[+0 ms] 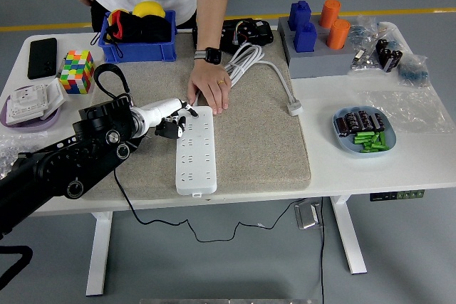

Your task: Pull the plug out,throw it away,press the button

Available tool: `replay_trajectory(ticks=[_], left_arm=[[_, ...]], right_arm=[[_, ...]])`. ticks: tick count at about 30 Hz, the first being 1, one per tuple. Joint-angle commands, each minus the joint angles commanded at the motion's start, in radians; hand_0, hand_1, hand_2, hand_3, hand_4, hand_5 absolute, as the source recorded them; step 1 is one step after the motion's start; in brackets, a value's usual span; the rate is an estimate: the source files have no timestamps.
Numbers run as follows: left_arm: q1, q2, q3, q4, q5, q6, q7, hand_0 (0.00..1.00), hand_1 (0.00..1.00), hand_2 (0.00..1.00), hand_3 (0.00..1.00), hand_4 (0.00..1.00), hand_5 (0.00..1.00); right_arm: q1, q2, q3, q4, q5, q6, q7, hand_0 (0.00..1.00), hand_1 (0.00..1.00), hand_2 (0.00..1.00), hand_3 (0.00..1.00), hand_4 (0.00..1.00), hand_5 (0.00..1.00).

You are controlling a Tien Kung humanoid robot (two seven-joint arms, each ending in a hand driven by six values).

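A: Where's the power strip rn?

B: Long white plastic power strip point(197, 153) lies flat on the beige felt mat point(256, 140), running from mat centre toward the near edge of the white surface point(420, 169). Its white cable point(258, 66) coils at the far end, w/ the white plug point(294, 109) lying loose on the mat's right edge, well apart from the strip.

A: And the left robot hand?

B: Left robot hand point(173, 120) is at the strip's upper left corner, fingers curled in, touching or just beside the casing. Can't tell if it pinches anything; the fingers look small and dark from here. Right arm isn't in view.

A: Someone's holding it?

B: Yes, a person's hand point(209, 90) presses flat on the strip's far end, wristwatch on that arm. Prob steadies it.

A: How will it handle?

B: My guess: strip is light, rigid, smooth plastic, so it slides easily on felt unless pinned. Any plug seated in a socket would resist w/ friction, then pop free. Grip a plug body by its sides, pull straight up, not by the cable. The cable is soft and floppy, poor to grab.

A: Button?

B: Can't make out a switch clearly; likely near the far end by the fingers. Needs only a firm fingertip press, strip held down.
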Motion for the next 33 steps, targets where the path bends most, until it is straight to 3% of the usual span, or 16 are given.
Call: replay_trajectory(ticks=[8, 33], left_arm=[[-0.001, -0.002, -0.006, -0.015, -0.002, 0.004, -0.006, 0.079, 0.071, 0.149, 0.806, 0.002, 0.002], [-0.007, -0.006, 0.043, 0.023, 0.005, 0.002, 0.004, 0.076, 0.069, 0.148, 0.805, 0.002, 0.002]], right_arm=[[0.0, 0.0, -0.002, 0.0, 0.001, 0.0, 0.0, 0.755, 0.705, 0.717, 0.728, 0.773, 0.657], [0.0, -0.007, -0.016, 0.0, 0.003, 0.0, 0.0, 0.755, 0.705, 0.717, 0.728, 0.773, 0.657]])
